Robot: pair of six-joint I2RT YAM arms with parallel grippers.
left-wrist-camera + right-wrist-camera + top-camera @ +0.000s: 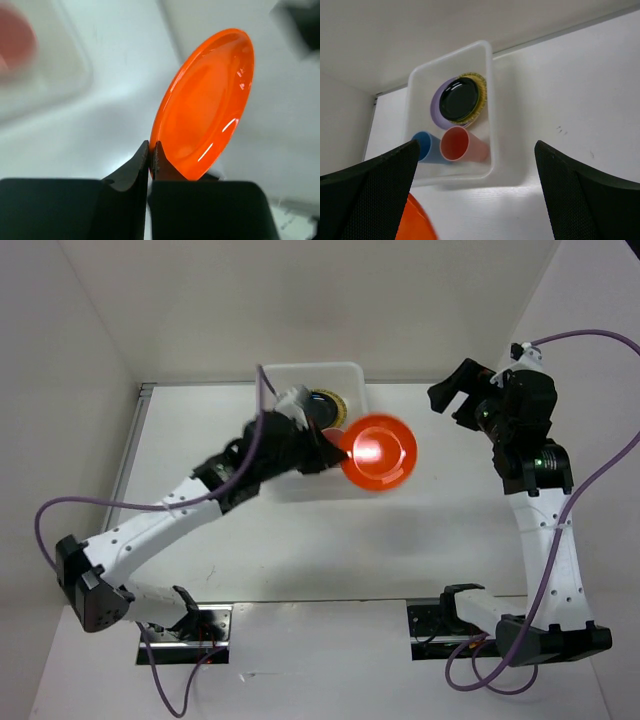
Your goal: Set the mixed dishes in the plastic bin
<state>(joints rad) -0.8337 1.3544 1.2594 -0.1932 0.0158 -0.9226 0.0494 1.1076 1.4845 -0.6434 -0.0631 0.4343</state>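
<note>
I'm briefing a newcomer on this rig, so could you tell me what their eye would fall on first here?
The bright orange plate stands out, pinched by its rim in the left fingers by the bin's right edge. Inside the bin are a black plate and, near it, a blue cup and a pink cup standing upright.

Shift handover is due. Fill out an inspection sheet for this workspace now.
Surface: white table, bare where visible.
Job's things: orange plate held tilted at the plastic bin right rim; in the bin, black plate on tan woven plate on lilac plate; blue cup and pink-red cup standing upright.
Clutter: nothing seen.
Grippers: left gripper shut on the orange plate's rim; right gripper open, empty, raised.
Cables: purple cables loop off both arms, away from the dishes.
Surroundings: white walls.
</note>
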